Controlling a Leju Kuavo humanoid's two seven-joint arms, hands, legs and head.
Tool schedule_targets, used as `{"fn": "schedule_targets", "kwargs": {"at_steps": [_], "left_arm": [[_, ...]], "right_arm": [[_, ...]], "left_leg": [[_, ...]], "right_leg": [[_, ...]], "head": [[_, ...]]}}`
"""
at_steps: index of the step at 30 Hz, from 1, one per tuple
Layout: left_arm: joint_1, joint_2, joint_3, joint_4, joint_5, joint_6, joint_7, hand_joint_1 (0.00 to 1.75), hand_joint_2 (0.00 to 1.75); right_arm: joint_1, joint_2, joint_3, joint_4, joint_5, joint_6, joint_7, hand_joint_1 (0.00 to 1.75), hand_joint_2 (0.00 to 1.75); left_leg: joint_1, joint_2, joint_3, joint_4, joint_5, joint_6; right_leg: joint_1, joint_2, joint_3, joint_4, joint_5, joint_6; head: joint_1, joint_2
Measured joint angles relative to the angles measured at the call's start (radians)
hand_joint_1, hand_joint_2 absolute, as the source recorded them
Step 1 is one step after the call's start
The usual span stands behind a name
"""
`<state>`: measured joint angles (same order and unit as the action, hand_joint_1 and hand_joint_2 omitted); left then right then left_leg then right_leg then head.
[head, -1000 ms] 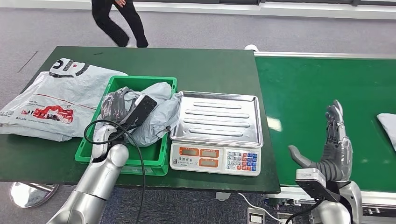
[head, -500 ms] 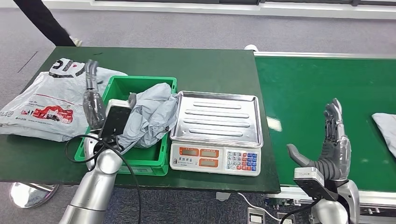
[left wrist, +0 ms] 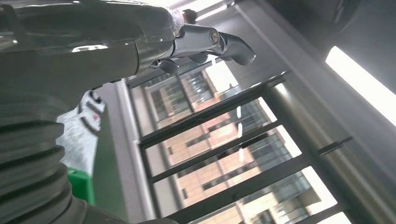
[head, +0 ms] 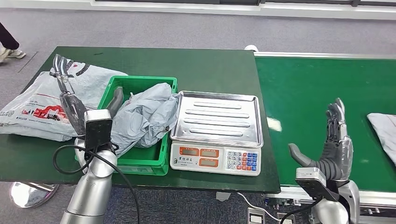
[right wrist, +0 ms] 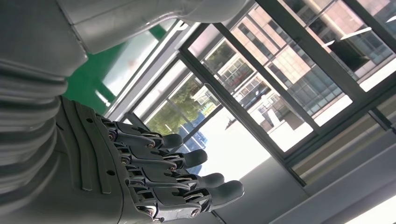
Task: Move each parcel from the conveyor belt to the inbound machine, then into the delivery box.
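Note:
A crumpled grey parcel (head: pixel 144 116) lies in the green delivery box (head: pixel 161 156) on the dark green table. To its right stands the inbound machine, a scale with a bare steel tray (head: pixel 217 116). Another grey parcel (head: pixel 384 133) lies on the conveyor belt (head: pixel 317 84) at the far right edge. My left hand (head: pixel 70 100) is raised with fingers apart, holding nothing, over the box's left rim. My right hand (head: pixel 334 144) stands upright and open at the belt's near edge, well left of that parcel. In the right wrist view its fingers (right wrist: pixel 177 172) are spread against windows.
A large white and grey printed bag (head: pixel 44 102) lies on the table left of the box. A black cable (head: pixel 79 156) loops by my left wrist. A person's shoe (head: pixel 11 52) is on the floor at the far left.
My left hand has lifted out of the box and swung left, leaving the grey parcel inside. The belt parcel has slid further into view. The person has walked off to the left.

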<state>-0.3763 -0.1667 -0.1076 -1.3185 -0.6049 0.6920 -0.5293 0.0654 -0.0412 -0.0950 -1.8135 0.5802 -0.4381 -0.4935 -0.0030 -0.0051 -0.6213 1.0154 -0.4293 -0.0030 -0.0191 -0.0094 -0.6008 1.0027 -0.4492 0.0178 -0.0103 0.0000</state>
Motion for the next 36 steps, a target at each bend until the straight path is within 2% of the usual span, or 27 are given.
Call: {"fn": "schedule_targets", "kwargs": {"at_steps": [3, 4, 7, 8, 10, 12, 15, 17, 19, 23, 31, 36], "left_arm": [[0.000, -0.018, 0.022, -0.019, 0.024, 0.004, -0.067, 0.00, 1.75], [0.000, -0.024, 0.030, -0.027, 0.041, 0.004, -0.092, 0.00, 1.31], [0.000, -0.038, 0.046, -0.049, 0.149, -0.029, -0.143, 0.00, 1.31], [0.001, -0.038, 0.044, -0.055, 0.218, -0.078, -0.140, 0.00, 1.75], [0.001, -0.030, 0.027, -0.062, 0.378, -0.266, -0.113, 0.00, 1.75], [0.000, -0.017, -0.006, -0.061, 0.502, -0.507, -0.090, 0.00, 1.75], [-0.021, -0.005, -0.057, -0.001, 0.625, -0.845, -0.102, 0.00, 1.75], [-0.052, -0.003, -0.082, 0.105, 0.662, -0.982, -0.131, 0.00, 1.75], [-0.069, -0.002, -0.097, 0.200, 0.667, -1.018, -0.151, 0.00, 1.75], [-0.092, 0.000, -0.107, 0.326, 0.666, -1.023, -0.167, 0.00, 1.75], [-0.120, 0.003, -0.115, 0.434, 0.665, -1.035, -0.150, 0.00, 1.75], [-0.127, 0.005, -0.115, 0.509, 0.638, -0.960, -0.156, 0.00, 1.75]], "right_arm": [[-0.007, 0.000, 0.000, 0.000, -0.008, -0.005, 0.003, 0.00, 1.75], [-0.008, 0.000, 0.000, 0.000, -0.011, -0.007, 0.004, 0.00, 1.75], [-0.009, -0.001, 0.000, 0.000, -0.027, -0.017, 0.005, 0.00, 1.75], [-0.009, -0.003, 0.000, 0.001, -0.035, -0.020, 0.004, 0.00, 1.75], [-0.013, -0.011, 0.000, 0.004, -0.054, -0.021, 0.004, 0.00, 1.75], [-0.024, -0.020, 0.000, 0.015, -0.070, -0.013, 0.004, 0.00, 1.75], [-0.068, -0.038, -0.001, 0.060, -0.088, 0.008, 0.021, 0.00, 1.75], [-0.102, -0.055, -0.009, 0.109, -0.095, 0.012, 0.044, 0.00, 1.75], [-0.120, -0.069, -0.023, 0.148, -0.097, 0.009, 0.057, 0.00, 1.75], [-0.133, -0.092, -0.048, 0.206, -0.105, 0.007, 0.059, 0.00, 1.75], [-0.143, -0.107, -0.060, 0.247, -0.091, -0.007, 0.076, 0.00, 1.75], [-0.182, -0.137, -0.127, 0.355, -0.035, -0.074, 0.128, 0.00, 1.75]], "left_leg": [[0.000, 0.000, 0.000, 0.000, 0.000, 0.000], [0.000, 0.000, 0.000, 0.000, 0.000, 0.000], [0.000, 0.000, 0.000, 0.000, 0.000, 0.000], [0.000, 0.000, 0.000, 0.000, 0.000, 0.000], [0.000, 0.000, 0.000, 0.000, 0.000, 0.000], [0.000, 0.000, 0.000, 0.000, 0.000, 0.000], [0.000, 0.001, 0.001, 0.000, 0.000, 0.000], [-0.001, 0.001, 0.001, 0.000, 0.001, 0.001], [-0.001, 0.001, 0.001, 0.001, 0.001, 0.002], [-0.001, 0.001, 0.001, 0.001, 0.001, 0.001], [-0.001, 0.001, 0.001, 0.000, 0.000, 0.001], [-0.002, 0.001, 0.001, 0.000, 0.000, 0.002]], "right_leg": [[0.000, 0.000, 0.000, 0.000, 0.000, 0.000], [0.000, 0.000, 0.000, 0.000, 0.000, 0.000], [0.000, 0.000, 0.000, 0.000, 0.000, 0.000], [0.000, 0.000, 0.000, 0.000, 0.000, 0.000], [0.000, 0.000, 0.000, 0.000, 0.000, 0.000], [0.000, -0.001, 0.000, 0.000, 0.000, 0.000], [-0.001, 0.001, 0.000, -0.001, 0.001, 0.000], [-0.001, 0.001, 0.001, -0.001, 0.002, 0.001], [-0.002, 0.001, 0.001, -0.001, 0.002, 0.001], [-0.001, 0.002, 0.000, -0.001, 0.003, 0.001], [-0.001, 0.002, 0.000, 0.000, 0.001, 0.001], [-0.002, 0.001, 0.000, 0.000, 0.001, 0.001]], "head": [[0.000, 0.000], [0.000, 0.000], [0.000, 0.000], [0.000, 0.000], [0.000, 0.000], [0.000, 0.000], [0.000, 0.000], [0.000, 0.000], [0.000, 0.000], [0.000, 0.000], [0.000, 0.000], [0.000, 0.000]]}}
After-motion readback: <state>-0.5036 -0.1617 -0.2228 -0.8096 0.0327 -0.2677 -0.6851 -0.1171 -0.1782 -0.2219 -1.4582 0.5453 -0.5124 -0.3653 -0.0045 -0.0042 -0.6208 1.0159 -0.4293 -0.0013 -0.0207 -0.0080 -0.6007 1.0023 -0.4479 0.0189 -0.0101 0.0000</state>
